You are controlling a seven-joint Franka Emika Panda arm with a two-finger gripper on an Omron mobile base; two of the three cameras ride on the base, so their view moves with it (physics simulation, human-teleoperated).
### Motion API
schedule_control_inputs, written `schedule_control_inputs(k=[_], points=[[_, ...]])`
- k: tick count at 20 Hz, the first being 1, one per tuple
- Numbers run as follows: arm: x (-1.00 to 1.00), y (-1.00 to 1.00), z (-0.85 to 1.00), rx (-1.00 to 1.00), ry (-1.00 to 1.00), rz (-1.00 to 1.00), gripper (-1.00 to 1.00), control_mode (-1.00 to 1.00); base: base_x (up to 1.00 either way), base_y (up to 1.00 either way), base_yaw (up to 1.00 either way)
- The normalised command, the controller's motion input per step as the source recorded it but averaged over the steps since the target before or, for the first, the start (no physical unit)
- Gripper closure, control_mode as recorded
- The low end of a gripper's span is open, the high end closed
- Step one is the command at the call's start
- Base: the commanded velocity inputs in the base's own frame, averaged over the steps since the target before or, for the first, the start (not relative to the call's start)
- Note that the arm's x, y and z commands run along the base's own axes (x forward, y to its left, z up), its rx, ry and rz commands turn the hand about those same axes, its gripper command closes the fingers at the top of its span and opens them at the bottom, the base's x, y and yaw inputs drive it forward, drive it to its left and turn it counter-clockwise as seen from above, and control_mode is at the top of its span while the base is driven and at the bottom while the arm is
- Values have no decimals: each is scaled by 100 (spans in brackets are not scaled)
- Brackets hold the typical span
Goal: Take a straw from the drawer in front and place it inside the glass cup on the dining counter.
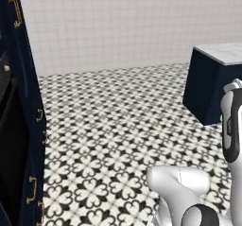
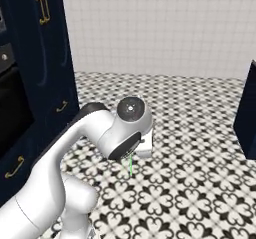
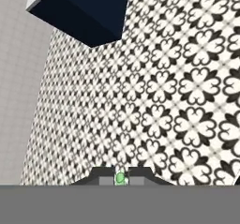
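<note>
Gripper (image 3: 120, 177) clamped on the straw (image 3: 120, 177) — green end sits between the dark fingertips in the hand view; thin green shaft hangs below the wrist over the patterned floor (image 2: 200, 183). Dining counter (image 1: 222, 55) corner ahead-right. No readable labels or writing.

One light-green straw (image 2: 131, 165) is showing beneath the robot's wrist, and one marble-topped dining counter (image 1: 208, 85) is standing on the patterned floor (image 1: 118, 121). Three gold handles (image 2: 43, 8) are gleaming on the navy cabinet doors (image 2: 50, 63) in the right base view.
</note>
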Motion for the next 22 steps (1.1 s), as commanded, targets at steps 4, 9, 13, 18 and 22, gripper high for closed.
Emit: schedule_control_inputs(k=[4,9,13,18,22], points=[[0,0,0,0,0,0,100,100,100,16,-44],[0,0,0,0,0,0,100,100,100,19,-41],[0,0,0,0,0,0,100,100,100,25,-39],[0,0,0,0,0,0,100,100,100,37,-36],[0,0,0,0,0,0,100,100,100,57,-32]])
